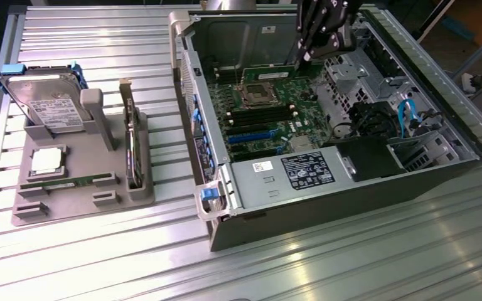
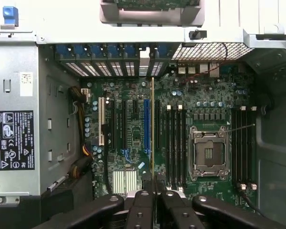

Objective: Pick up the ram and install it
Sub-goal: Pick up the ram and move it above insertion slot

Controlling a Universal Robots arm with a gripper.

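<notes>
My gripper [image 1: 310,58] hangs inside the open computer case [image 1: 429,94], over the back of the green motherboard [image 1: 266,125]. It is shut on the ram [image 1: 262,65], a narrow green stick held level above the board. In the wrist view the ram [image 2: 152,129] shows edge-on as a thin line running out from between my black fingers [image 2: 140,207]; the gripper [image 2: 154,193] is clamped on it. The stick lines up just beside the black memory slots [image 2: 175,148], next to the empty processor socket [image 2: 209,152], and it is still clear of the board.
A grey holder [image 1: 32,213] at the exterior view's left carries a hard drive [image 1: 44,103], a silver processor chip [image 1: 47,161], a dark card on edge [image 1: 132,147] and another green stick [image 1: 57,183]. In the case sit a power supply [image 1: 295,172], blue cables [image 1: 407,116] and metal walls.
</notes>
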